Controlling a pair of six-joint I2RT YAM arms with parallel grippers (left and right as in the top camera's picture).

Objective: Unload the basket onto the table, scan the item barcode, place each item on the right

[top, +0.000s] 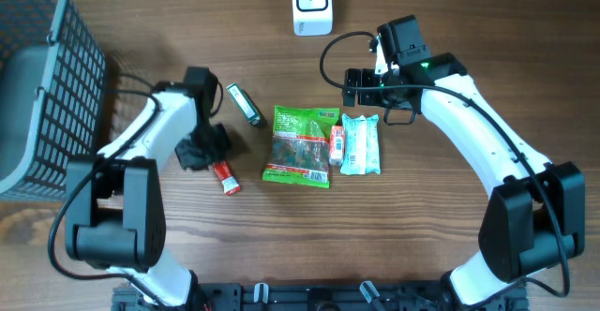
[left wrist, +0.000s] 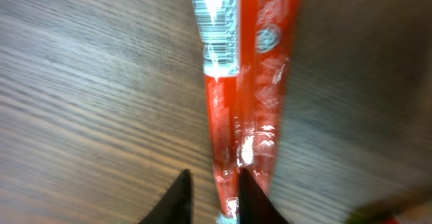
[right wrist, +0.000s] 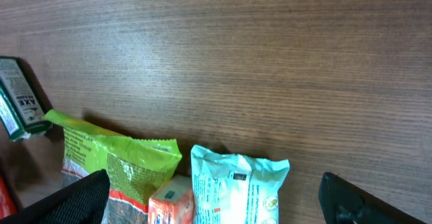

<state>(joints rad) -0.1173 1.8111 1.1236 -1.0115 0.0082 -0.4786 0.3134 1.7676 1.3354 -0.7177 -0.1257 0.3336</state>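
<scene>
Wood table: five packets, one scanner. Left pincer slightly apart at red stick; right pincer wide apart.

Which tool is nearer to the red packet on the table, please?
Left. The left tool sits right at one end of the red packet; the right tool is far across, past the green bag, by the teal packet.

Overhead looks straight down at the tabletop; left wrist sits close over the red packet; right wrist shares overhead's green snack bag.
</scene>
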